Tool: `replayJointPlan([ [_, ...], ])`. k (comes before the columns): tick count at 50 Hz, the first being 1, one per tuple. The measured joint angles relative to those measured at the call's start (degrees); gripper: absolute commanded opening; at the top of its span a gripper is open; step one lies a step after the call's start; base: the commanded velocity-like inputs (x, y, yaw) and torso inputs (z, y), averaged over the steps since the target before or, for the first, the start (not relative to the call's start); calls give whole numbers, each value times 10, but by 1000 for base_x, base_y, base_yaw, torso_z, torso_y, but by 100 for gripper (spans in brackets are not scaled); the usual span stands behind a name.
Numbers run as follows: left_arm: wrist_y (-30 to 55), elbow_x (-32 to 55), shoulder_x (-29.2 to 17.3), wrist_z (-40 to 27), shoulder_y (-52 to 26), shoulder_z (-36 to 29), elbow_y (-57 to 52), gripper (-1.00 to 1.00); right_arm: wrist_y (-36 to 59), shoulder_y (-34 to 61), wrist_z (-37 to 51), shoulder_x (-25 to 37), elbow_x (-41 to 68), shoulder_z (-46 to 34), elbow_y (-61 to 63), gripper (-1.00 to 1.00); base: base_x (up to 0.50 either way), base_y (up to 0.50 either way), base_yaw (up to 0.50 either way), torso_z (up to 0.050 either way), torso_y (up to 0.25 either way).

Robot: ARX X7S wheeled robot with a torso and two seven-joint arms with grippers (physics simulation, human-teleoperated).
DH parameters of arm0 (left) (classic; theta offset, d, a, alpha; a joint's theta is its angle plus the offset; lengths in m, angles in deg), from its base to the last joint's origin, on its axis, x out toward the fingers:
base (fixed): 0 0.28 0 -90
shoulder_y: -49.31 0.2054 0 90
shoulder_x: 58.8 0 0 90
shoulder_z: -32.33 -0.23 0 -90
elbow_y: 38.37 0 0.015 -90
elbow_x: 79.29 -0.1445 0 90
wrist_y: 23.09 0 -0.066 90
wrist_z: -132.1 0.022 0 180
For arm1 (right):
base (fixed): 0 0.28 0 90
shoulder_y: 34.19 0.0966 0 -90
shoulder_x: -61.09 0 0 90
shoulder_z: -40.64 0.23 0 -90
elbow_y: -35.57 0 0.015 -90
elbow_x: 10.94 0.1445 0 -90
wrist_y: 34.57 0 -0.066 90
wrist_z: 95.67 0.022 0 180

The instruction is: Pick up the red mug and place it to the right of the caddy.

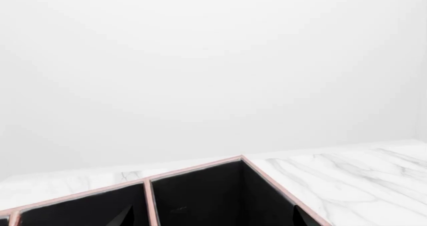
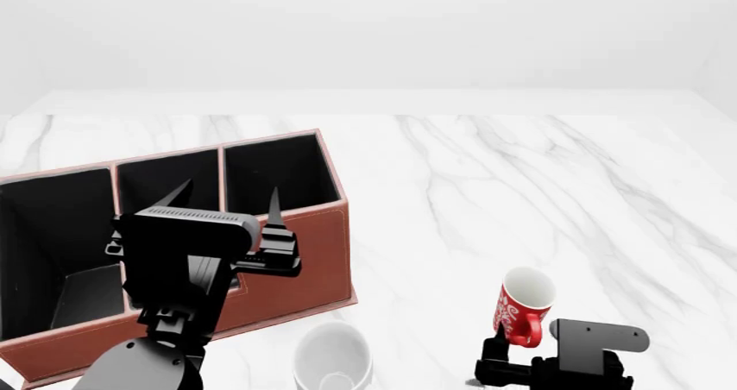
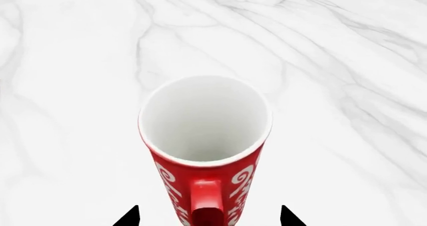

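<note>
The red mug [image 2: 524,305] with white swirls stands on the marble table at the front right. In the right wrist view the red mug [image 3: 205,136] shows its white inside, with its handle towards the camera. My right gripper [image 3: 210,217] is open, with a fingertip on each side of the mug's lower body and a gap to each; in the head view it [image 2: 519,349] is low in front of the mug. The reddish-brown caddy [image 2: 288,261] stands at the left. My left gripper [image 2: 227,198] is open and empty above the caddy's black compartments [image 1: 200,196].
A plain white mug [image 2: 331,355] stands in front of the caddy, left of the red mug. Bare marble table [image 2: 484,183] stretches to the right of the caddy and beyond. A white wall bounds the far edge.
</note>
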Motion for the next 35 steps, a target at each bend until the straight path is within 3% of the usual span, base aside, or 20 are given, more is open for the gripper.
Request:
replayJointPlan([
  [1, 0, 0, 0, 0, 0, 0, 0, 100, 0, 2, 0, 0, 0, -1, -4, 100, 0, 0, 0, 0, 0],
  [2, 0, 0, 0, -1, 0, 0, 0, 100, -1, 3, -1, 0, 0, -2, -7, -100, 0, 0, 0, 0, 0],
  [24, -3, 7, -4, -5, -2, -2, 5, 100, -2, 13, 1, 5, -11, -15, -33, -100, 0, 0, 0, 0, 0],
  [35, -4, 10, -6, -9, -2, -3, 6, 100, 30, 11, 9, 22, 2, -21, 22, -100, 0, 0, 0, 0, 0],
])
